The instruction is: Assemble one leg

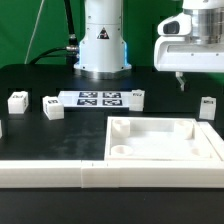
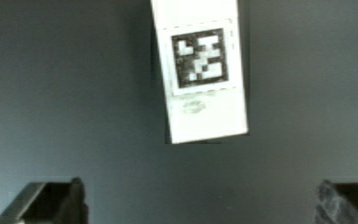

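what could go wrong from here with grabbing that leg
The leg lies outside the open gripper and slightly skewed to it, so a straight descent would likely miss or tip it. The white panel lies close by in the exterior view, so a nudged leg might hit its wall.

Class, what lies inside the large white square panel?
Inside the panel, only its bare white floor and round corner sockets show; nothing loose rests there. Its near wall hides the front strip of the floor, so that part cannot be checked.

White rectangular leg flat on the dark table, black-and-white tag facing up
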### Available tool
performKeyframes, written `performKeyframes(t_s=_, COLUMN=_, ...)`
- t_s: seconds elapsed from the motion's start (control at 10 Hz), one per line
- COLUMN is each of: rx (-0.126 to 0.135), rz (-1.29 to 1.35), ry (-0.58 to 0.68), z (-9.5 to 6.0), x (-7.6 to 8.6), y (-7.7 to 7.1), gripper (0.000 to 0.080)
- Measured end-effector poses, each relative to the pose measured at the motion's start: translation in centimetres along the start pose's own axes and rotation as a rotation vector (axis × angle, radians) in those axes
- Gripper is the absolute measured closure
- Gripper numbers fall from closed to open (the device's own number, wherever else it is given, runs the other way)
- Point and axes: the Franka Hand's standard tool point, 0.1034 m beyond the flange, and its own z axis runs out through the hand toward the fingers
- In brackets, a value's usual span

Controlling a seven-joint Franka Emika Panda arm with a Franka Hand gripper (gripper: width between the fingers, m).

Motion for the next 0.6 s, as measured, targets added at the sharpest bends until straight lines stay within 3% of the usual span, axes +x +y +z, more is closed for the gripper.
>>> performKeyframes(t_s=0.1, rx=0.001, rz=-0.025, ry=-0.002, z=0.36, x=-0.48, y=-0.39, gripper=0.0151)
performKeyframes(t_s=0.2, rx=-0.025, rz=-0.065, ry=-0.106, z=0.47, x=-0.70, y=0.07, gripper=0.0151)
performKeyframes(t_s=0.3, rx=-0.024, rz=-0.053, ry=-0.152, z=0.27, x=-0.17, y=-0.44, gripper=0.0151)
performKeyframes(t_s=0.4, rx=-0.047, rz=-0.089, ry=-0.275, z=0.31, x=-0.75, y=-0.30, gripper=0.0151)
performKeyframes(t_s=0.6, rx=-0.057, rz=-0.084, ry=-0.426, z=0.75, x=-0.26, y=-0.28, gripper=0.0151)
